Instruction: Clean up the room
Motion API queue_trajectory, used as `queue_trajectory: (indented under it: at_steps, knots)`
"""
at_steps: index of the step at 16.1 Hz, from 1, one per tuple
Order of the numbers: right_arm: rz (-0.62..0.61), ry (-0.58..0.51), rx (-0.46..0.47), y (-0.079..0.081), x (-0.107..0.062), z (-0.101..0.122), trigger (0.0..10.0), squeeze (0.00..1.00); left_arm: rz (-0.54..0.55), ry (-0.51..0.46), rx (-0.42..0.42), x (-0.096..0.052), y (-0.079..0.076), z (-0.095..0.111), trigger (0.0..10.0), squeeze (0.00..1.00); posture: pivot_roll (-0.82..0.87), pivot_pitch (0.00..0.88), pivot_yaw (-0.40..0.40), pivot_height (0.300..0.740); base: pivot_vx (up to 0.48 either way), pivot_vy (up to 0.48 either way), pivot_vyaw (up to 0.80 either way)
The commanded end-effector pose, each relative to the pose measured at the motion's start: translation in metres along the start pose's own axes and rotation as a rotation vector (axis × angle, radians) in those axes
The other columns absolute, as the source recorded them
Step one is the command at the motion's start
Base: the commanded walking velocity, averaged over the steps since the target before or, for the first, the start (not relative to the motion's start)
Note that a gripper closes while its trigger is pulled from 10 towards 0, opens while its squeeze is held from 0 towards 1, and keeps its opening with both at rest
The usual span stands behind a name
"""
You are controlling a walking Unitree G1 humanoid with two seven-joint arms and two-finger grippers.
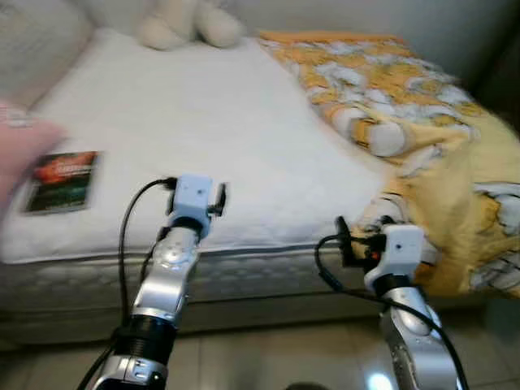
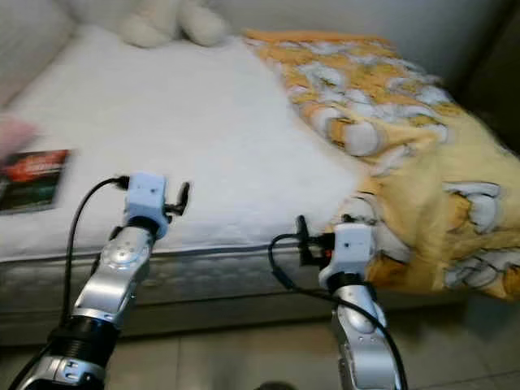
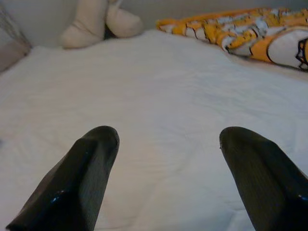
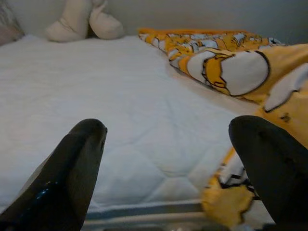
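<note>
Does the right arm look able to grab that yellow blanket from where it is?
Probably yes. The right gripper is open at the bed's edge, with the yellow blanket hanging just beside it and nothing between them.

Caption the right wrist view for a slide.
Open right gripper poised over the white mattress edge, beside the yellow blanket, with a cream plush toy at the far end.

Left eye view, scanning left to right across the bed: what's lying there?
book → plush toy → yellow blanket
</note>
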State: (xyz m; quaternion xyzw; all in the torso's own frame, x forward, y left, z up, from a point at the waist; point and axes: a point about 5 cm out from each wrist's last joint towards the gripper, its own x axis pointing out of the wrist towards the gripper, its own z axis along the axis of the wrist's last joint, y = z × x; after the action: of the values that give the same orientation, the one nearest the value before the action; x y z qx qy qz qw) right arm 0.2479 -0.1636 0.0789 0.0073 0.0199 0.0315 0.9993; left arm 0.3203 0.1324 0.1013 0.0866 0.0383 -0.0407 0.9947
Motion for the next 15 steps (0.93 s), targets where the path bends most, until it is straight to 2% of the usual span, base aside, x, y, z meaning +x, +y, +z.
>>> queue_trajectory:
  at_steps: [1,15]
  knots:
    - [0.022,-0.023,-0.038,-0.0009,0.0024,0.0049,10.0,0.0,-0.006,0.0,0.007,0.0025,-0.0037,0.0027,10.0,0.0,-0.09,0.0,-0.009,0.714,0.0,0.0,0.71]
    - [0.027,-0.019,-0.052,0.0003,0.0025,0.0048,10.0,0.0,-0.003,0.003,0.011,0.0025,-0.0035,0.0023,10.0,0.0,-0.09,0.0,-0.01,0.714,0.0,0.0,0.7]
